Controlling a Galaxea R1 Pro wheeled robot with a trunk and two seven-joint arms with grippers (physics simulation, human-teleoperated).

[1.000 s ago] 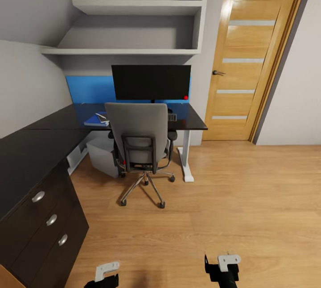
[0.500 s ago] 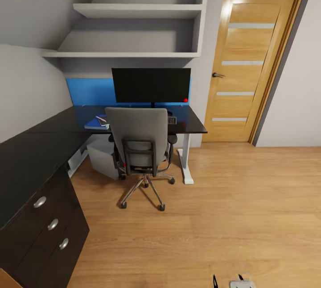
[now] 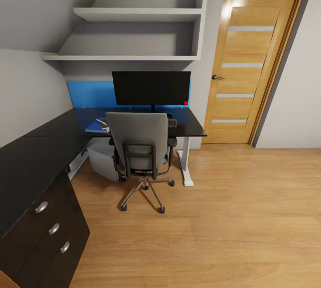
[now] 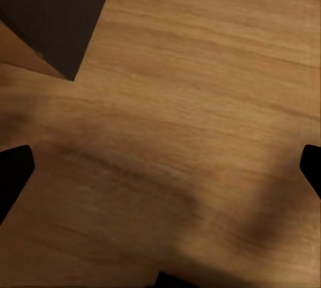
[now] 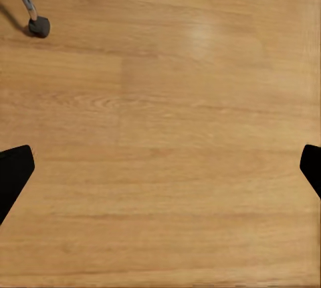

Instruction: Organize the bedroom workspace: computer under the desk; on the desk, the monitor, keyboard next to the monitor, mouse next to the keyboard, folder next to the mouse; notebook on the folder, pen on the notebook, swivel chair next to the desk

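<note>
Your head camera looks across the bedroom at the desk [image 3: 26, 154], which runs along the left wall and turns under the shelves [image 3: 133, 33]. The monitor [image 3: 150, 87] stands on it against the blue back panel. The chair [image 3: 139, 150] is pushed up to the desk in front of the monitor, its back toward you, hiding most of the keyboard [image 3: 172, 123]. The folder [image 3: 95, 126] lies on the desk left of the chair, with something pale on top that is too small to tell. The computer [image 3: 101, 160] sits on the floor [image 3: 232, 216] under the desk. The door [image 3: 243, 64] is closed. Your left tool [image 4: 160, 167] and right tool [image 5: 160, 164] both hang over bare floor, fingers spread wide, holding nothing.
</note>
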